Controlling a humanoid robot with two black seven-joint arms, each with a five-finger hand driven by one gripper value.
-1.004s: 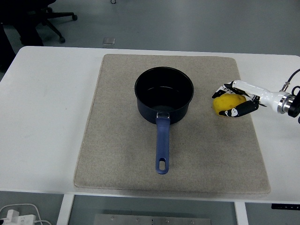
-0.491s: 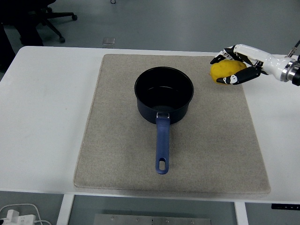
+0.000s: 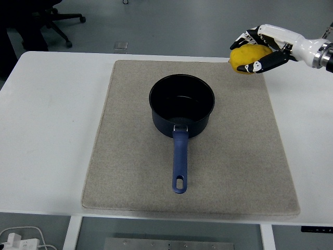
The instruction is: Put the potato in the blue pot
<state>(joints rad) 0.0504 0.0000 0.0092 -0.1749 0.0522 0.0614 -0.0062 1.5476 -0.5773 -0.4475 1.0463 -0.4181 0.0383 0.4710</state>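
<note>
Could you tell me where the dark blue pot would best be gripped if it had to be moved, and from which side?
Probably by its long blue handle on the dark blue pot. It points straight toward the table's near edge and lies free above the beige mat, so a hand could close around it from above.

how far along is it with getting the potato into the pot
Done: the right robot hand has grasped the yellow potato and holds it above the mat's far right corner. Left: carry it over the blue pot, which looks empty, and release it inside.

floor point(image 3: 171, 23): grey, smooth | office chair point(image 3: 49, 18): black, top left | table point(image 3: 47, 125): white
</note>
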